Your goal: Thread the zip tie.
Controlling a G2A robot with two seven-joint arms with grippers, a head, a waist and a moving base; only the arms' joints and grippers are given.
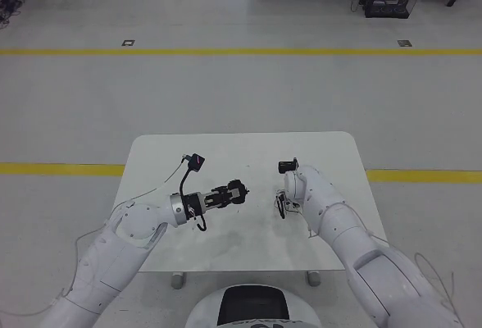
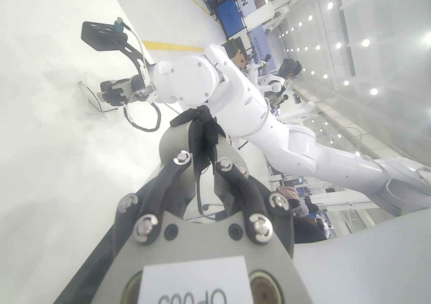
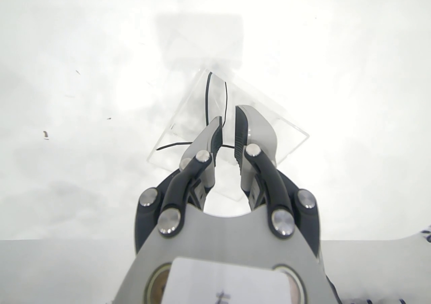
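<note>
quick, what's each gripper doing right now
left gripper: jaws closed on a black piece; what it is cannot be told
right gripper: jaws slightly open around the tie

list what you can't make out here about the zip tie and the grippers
- Left wrist view: the black piece clamped in the left gripper is blurred, too close to the lens to identify.
- Right wrist view: the right gripper has its fingers across the zip tie on the clear sheet, so its head is hidden.
- Top view: the zip tie is too small to trace under the right gripper.
</note>
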